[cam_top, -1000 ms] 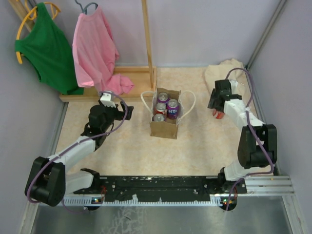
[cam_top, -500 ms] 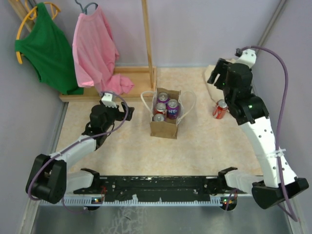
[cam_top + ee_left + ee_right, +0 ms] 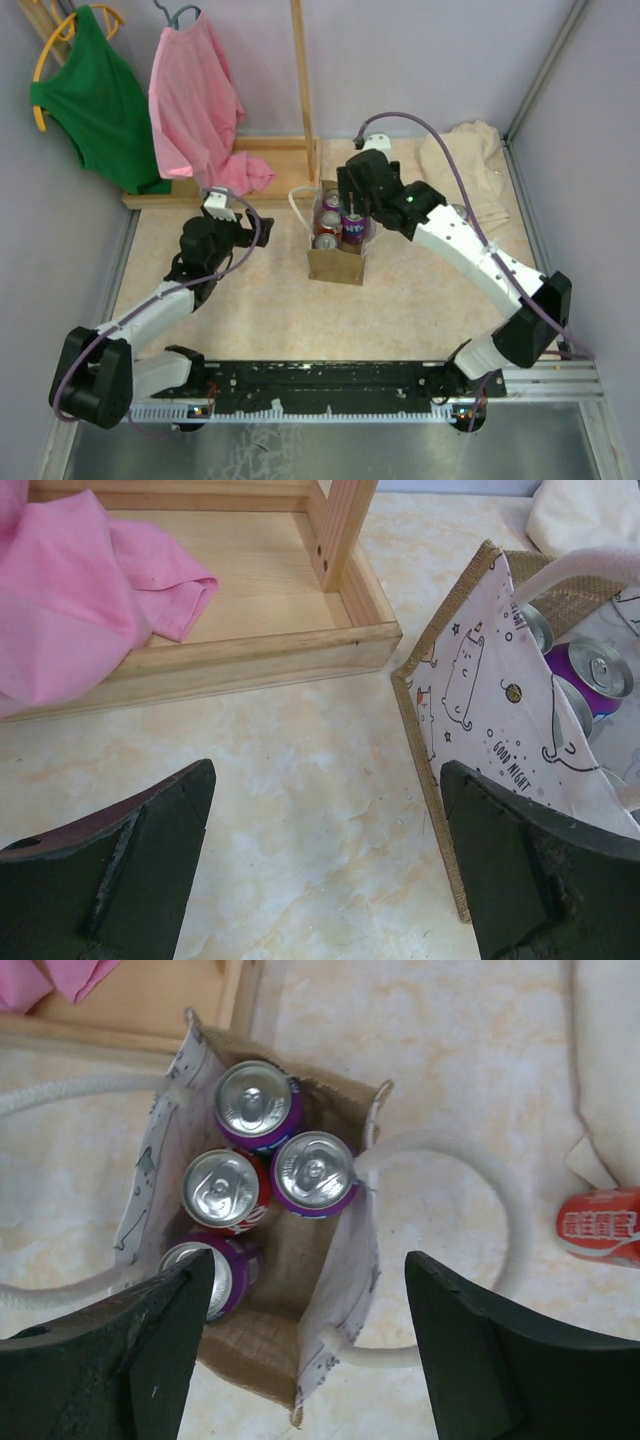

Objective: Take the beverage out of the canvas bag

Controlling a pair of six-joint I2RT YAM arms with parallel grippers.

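Marbled tabletop (image 3: 400, 310), bag (image 3: 335, 265) upright at ctr, four cans (image 3: 228, 1190) standing inside. R gripper (image 3: 307, 1260) directly above bag mouth, jaws apart, nothing held. L gripper (image 3: 325, 770) wide too, low, near bag's left side. Best approach: centre over purple can (image 3: 315, 1172), drop straight, keep clear of handle (image 3: 480, 1160), pinch below rim, lift vertical; brace bag w/ L if tipping.

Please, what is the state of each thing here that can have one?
canvas bag: upright, open, four cans inside
red can: outside the bag, on the table
left gripper: open, empty
right gripper: open, empty, above the bag
pink shirt: hanging
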